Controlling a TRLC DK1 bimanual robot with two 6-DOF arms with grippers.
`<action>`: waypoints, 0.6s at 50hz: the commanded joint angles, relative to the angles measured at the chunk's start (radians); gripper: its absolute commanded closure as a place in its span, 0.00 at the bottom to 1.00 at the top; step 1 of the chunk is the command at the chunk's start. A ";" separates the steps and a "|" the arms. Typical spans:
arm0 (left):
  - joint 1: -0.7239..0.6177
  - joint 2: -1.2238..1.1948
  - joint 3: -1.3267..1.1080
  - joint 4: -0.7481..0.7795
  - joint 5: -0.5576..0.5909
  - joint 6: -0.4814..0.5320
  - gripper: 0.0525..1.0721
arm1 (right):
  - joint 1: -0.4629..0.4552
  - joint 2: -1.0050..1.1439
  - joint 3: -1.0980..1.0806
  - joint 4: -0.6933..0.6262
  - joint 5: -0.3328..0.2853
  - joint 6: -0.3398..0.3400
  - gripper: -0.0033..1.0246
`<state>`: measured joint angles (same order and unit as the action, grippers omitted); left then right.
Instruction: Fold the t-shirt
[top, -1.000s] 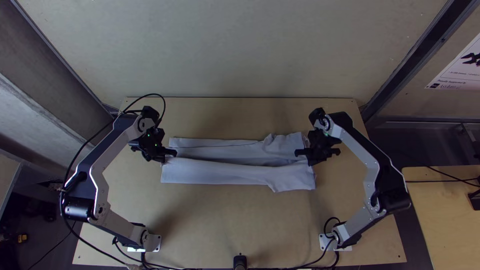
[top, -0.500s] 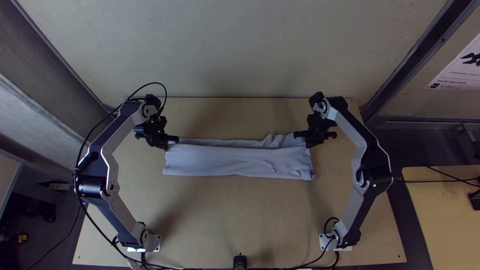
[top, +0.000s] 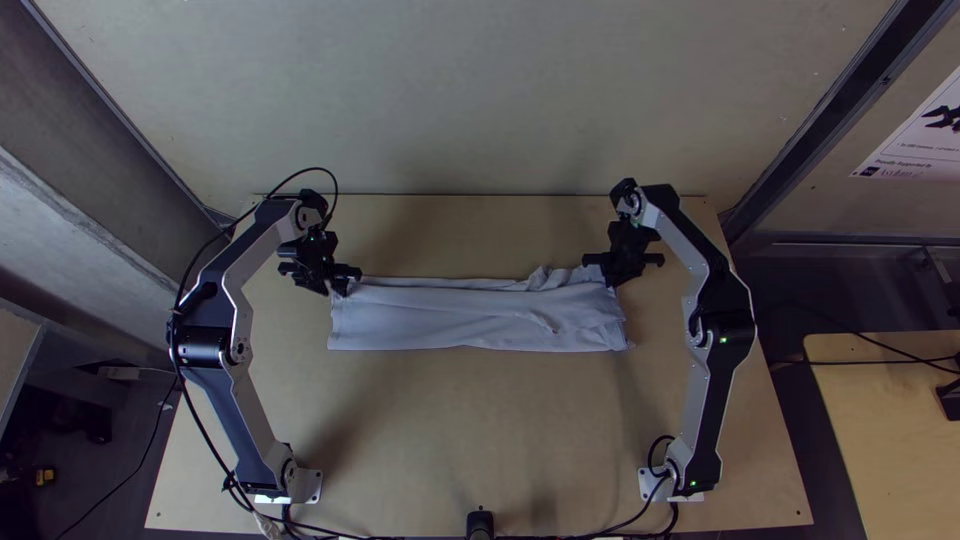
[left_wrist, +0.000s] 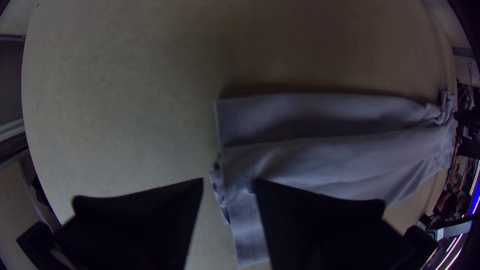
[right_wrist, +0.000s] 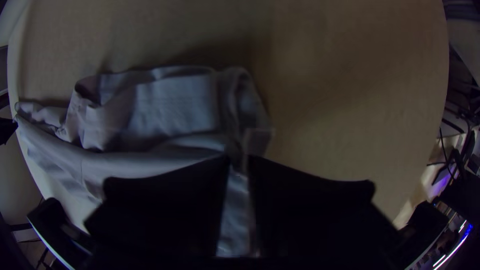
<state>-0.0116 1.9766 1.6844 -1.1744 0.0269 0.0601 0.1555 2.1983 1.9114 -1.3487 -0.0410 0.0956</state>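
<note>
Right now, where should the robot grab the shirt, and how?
I'd pinch the shirt at its left short end, the left gripper coming in from the left, one finger above and one below. The shirt makes a long, narrow strip, and that end looks straighter than the crumpled right one, so its layers should hold together.

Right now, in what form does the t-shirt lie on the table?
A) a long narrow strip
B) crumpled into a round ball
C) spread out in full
A: the t-shirt runs lengthwise across the table, with the left claw at one end and the right claw at the other.
</note>
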 joint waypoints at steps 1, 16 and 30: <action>0.027 -0.024 -0.005 0.013 0.050 -0.020 0.05 | -0.045 0.024 0.074 -0.107 0.013 -0.016 0.12; 0.125 -0.142 -0.065 0.025 0.320 -0.028 0.05 | -0.114 -0.163 0.072 -0.124 0.013 -0.016 0.03; 0.245 -0.245 -0.281 0.131 0.530 -0.011 0.05 | -0.160 -0.272 0.201 -0.121 0.000 -0.019 0.03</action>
<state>0.1959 1.7725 1.4860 -1.0592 0.5026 0.0452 0.0124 1.9785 2.0541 -1.4570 -0.0349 0.0956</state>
